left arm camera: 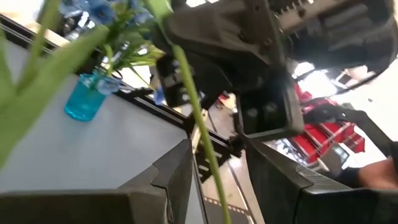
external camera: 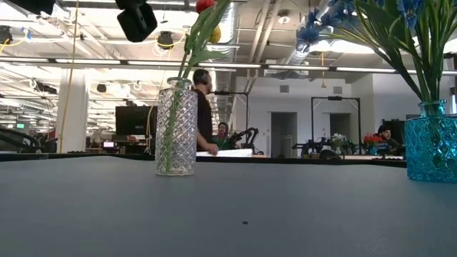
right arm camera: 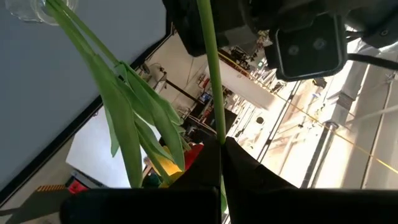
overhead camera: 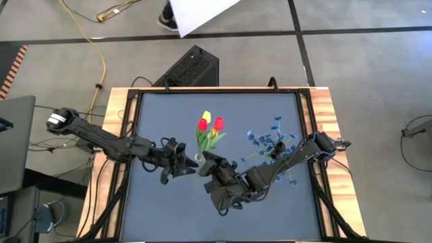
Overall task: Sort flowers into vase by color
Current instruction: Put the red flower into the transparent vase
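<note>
Overhead, both dark arms meet near the middle of the grey desk (overhead camera: pixel 162 209). The right tool (right arm camera: pixel 219 152) has its fingers pressed together on a single green stem (right arm camera: pixel 210 68), which runs straight up from between the pads in the right wrist view. The left tool (left arm camera: pixel 217 171) sits just left of the clear vase, with its fingers apart and a thin stem (left arm camera: pixel 196 118) passing through the gap between them, touching neither that I can see.

The clear cut-glass vase (external camera: pixel 176 128) stands upright toward the left of the low view. It holds several green stems with long leaves, topped in the high view by two red tulips (overhead camera: pixel 210 124) and two yellow tulips (overhead camera: pixel 206 115). The blooms lean toward the far side of the desk.

Well to the right stands a turquoise glass vase (external camera: pixel 431 141), also upright, filled with the blue blossoms (overhead camera: pixel 270 138), whose stems spread out above the rim. The right arm reaches across just on the near side of this vase.

Beyond the desk, a person (external camera: pixel 205 107) in dark clothing stands in the room behind the clear vase.
</note>
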